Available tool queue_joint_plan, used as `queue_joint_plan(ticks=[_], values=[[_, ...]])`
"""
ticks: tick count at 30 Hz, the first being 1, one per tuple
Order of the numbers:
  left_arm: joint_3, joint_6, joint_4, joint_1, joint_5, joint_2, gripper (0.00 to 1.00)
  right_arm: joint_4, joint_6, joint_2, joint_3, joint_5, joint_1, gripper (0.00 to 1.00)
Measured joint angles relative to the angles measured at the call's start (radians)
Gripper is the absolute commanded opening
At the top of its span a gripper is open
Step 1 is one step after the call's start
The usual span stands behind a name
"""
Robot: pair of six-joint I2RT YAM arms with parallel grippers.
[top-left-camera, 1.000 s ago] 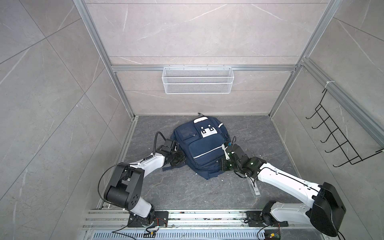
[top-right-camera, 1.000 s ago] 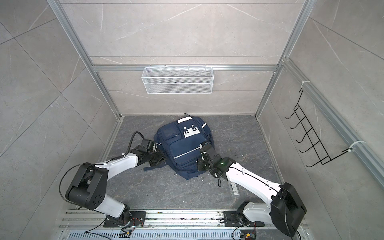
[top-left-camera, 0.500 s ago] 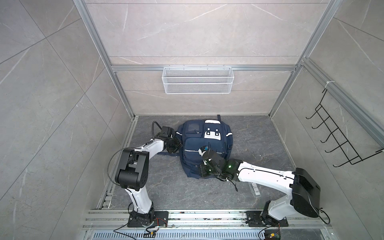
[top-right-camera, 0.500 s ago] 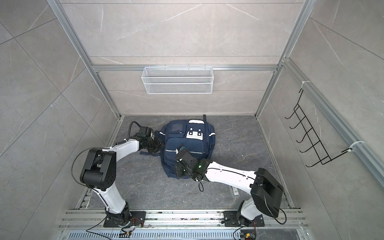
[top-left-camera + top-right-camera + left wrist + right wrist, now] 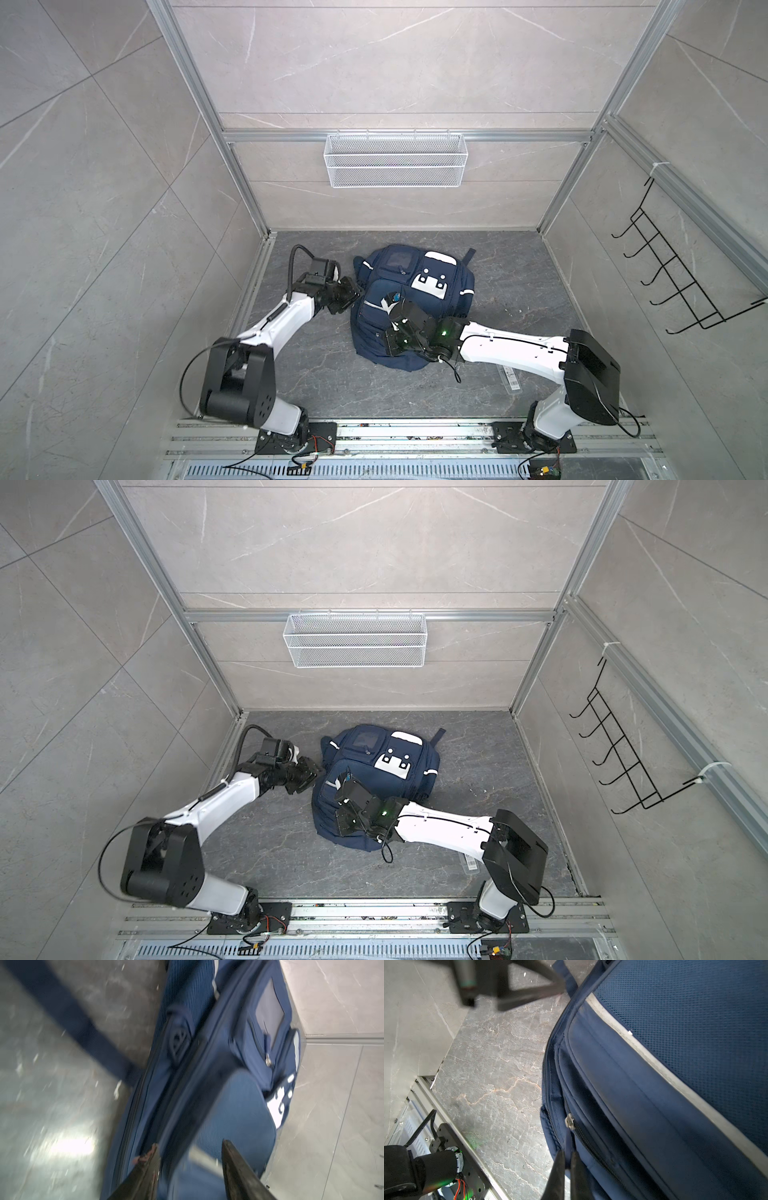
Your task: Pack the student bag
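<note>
The student bag [image 5: 399,266] [image 5: 365,742] is a navy backpack with white patches, lying face up on the dark floor in both top views. My left gripper [image 5: 352,296] [image 5: 313,773] is at the bag's left edge. In the left wrist view it [image 5: 190,1147] stands open, with a blurred ridge of the bag's side running between the fingers [image 5: 153,1159]. My right gripper [image 5: 387,344] [image 5: 568,1153] hangs over the bag's near left part, shut on the blue pull tab of a zipper slider [image 5: 569,1121]. A silver stripe [image 5: 654,1064] crosses the bag beside it.
A white wire basket [image 5: 395,166] hangs on the back wall. A black hook rack [image 5: 681,282] is on the right wall. A clear flat strip [image 5: 509,376] lies on the floor under the right arm. A bag strap [image 5: 72,1018] trails on the floor. Aluminium rails [image 5: 415,432] line the front.
The bag has turned on the floor. My right arm swung across to the bag's near left part, still shut. My left gripper's jaws have spread apart.
</note>
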Motion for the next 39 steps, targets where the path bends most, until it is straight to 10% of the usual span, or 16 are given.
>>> queue_joint_plan(ticks=[8,27,39], values=[[-0.146,-0.089,-0.002,-0.125,-0.007,-0.172,0.52,0.002,-0.007,0.0,0.0,-0.001,-0.001,0.0],[-0.238,-0.152,0.148,-0.179,-0.035,-0.002,0.51,0.029,0.047,-0.134,-0.251,0.041,-0.006,0.0],[-0.238,-0.112,0.151,-0.137,-0.04,0.011,0.5,-0.214,-0.012,-0.552,-0.391,0.121,-0.307,0.0]])
